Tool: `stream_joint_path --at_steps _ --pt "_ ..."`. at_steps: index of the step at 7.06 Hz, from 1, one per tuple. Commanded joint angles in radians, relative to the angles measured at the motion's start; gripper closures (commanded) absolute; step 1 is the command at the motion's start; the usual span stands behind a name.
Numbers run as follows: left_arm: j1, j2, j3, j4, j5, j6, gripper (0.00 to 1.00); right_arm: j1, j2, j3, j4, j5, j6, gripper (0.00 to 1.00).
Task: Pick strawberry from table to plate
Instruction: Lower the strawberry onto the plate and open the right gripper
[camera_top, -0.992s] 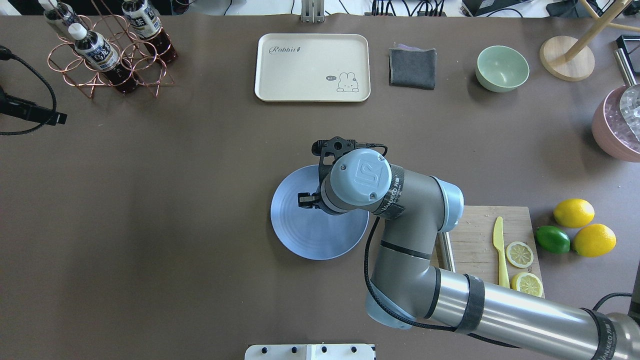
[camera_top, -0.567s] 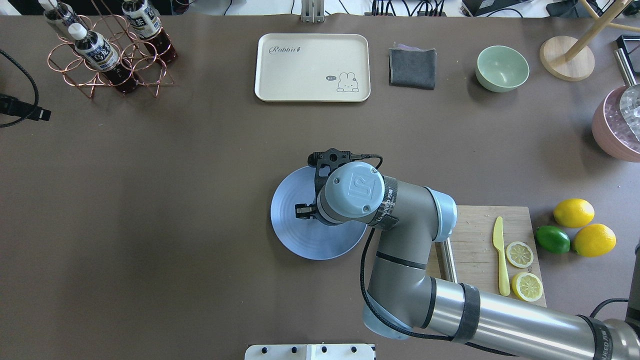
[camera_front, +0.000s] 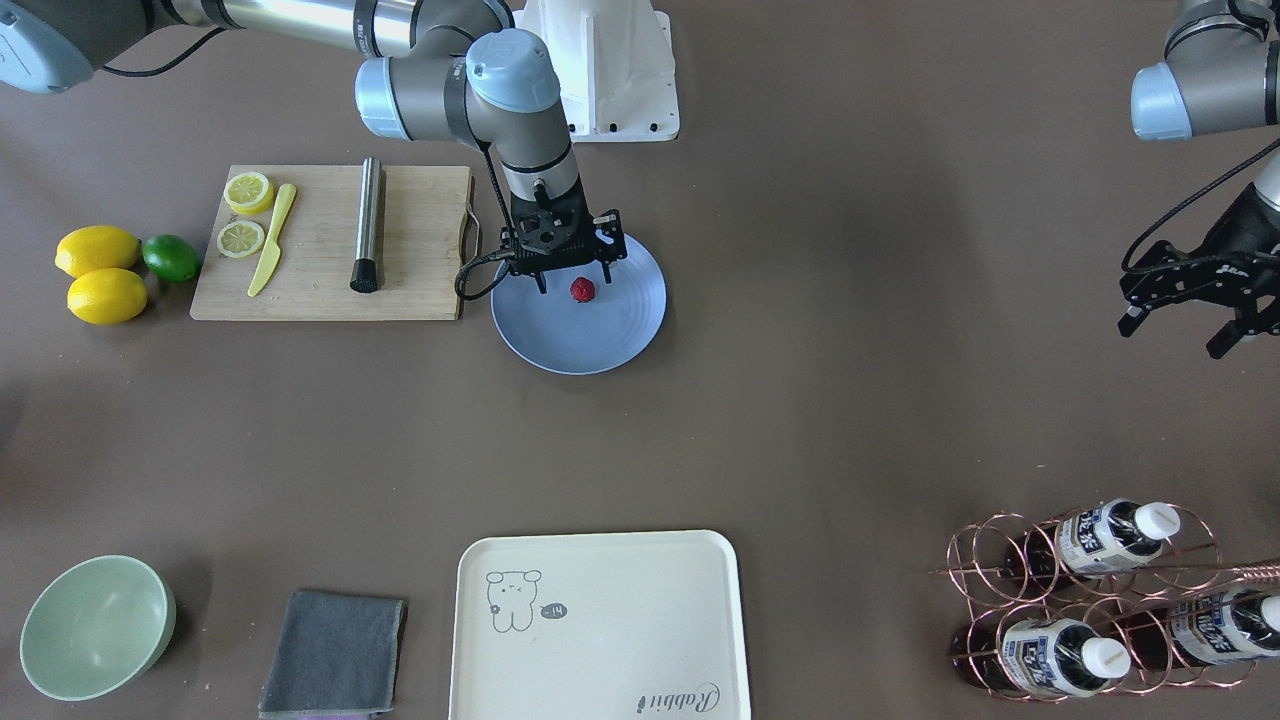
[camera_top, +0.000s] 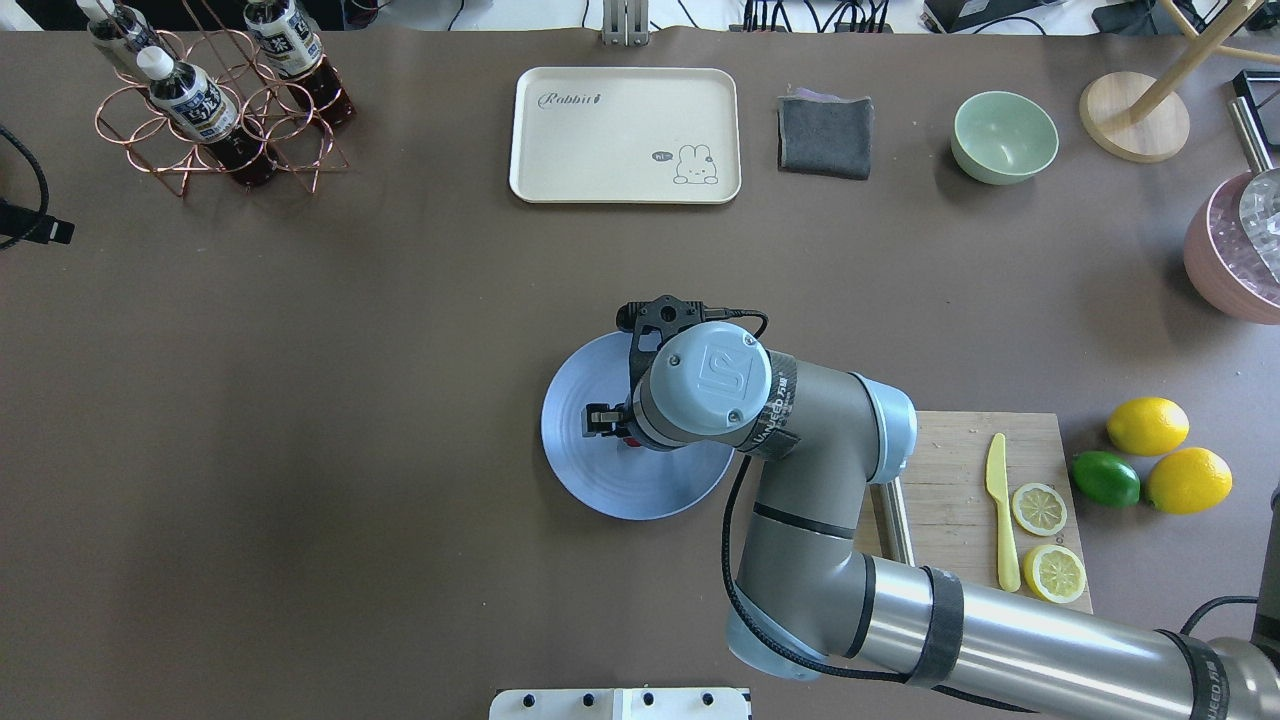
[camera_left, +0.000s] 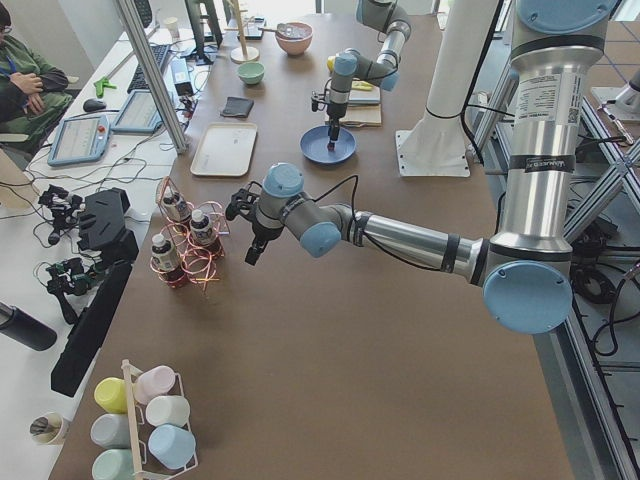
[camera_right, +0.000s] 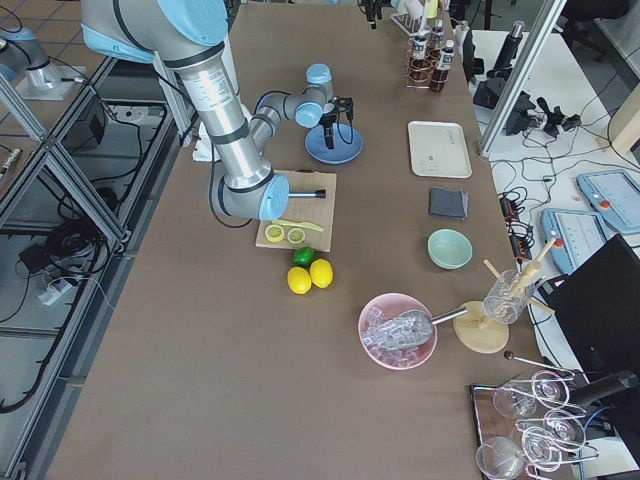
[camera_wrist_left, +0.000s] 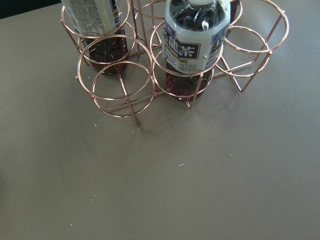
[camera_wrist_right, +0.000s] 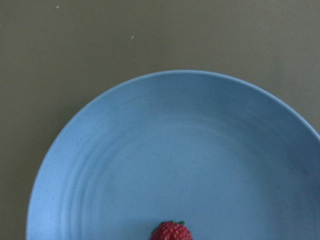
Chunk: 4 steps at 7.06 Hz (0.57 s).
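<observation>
The strawberry (camera_front: 582, 290), small and dark red, lies on the blue plate (camera_front: 570, 350) near its middle; the right wrist view catches the strawberry (camera_wrist_right: 171, 232) at its bottom edge on the plate (camera_wrist_right: 175, 145). My right gripper (camera_front: 574, 282) points straight down over the plate and is open, one finger on each side of the berry, apart from it. From overhead, the wrist hides most of this; one finger (camera_top: 598, 419) and a sliver of red show. My left gripper (camera_front: 1178, 332) hangs open and holds nothing, far off near the bottle rack.
A bamboo cutting board (camera_front: 420, 240) with lemon slices, a yellow knife and a metal rod lies beside the plate. Lemons and a lime (camera_front: 100, 270) sit beyond it. A cream tray (camera_front: 600, 620), grey cloth (camera_front: 335, 650), green bowl (camera_front: 95, 625) and copper bottle rack (camera_front: 1100, 600) line the far side.
The right wrist shifted slightly toward the robot over the plate, its visible finger moved outward, and a bit of red strawberry now shows beneath it. The left gripper slid off toward the left edge.
</observation>
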Motion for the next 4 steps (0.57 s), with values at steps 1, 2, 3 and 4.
stream_joint_path --at_steps 1,2,3,4 --pt "-0.054 0.030 0.004 0.000 -0.035 0.066 0.02 0.069 -0.027 0.104 -0.104 0.067 -0.006 0.00" --pt "-0.103 0.078 0.006 0.020 -0.037 0.241 0.02 0.124 -0.059 0.168 -0.169 0.121 -0.018 0.00" --pt "-0.160 0.090 0.004 0.132 -0.032 0.356 0.02 0.185 -0.104 0.195 -0.177 0.169 -0.068 0.00" --pt "-0.228 0.089 0.006 0.235 -0.027 0.458 0.02 0.271 -0.165 0.213 -0.177 0.239 -0.157 0.00"
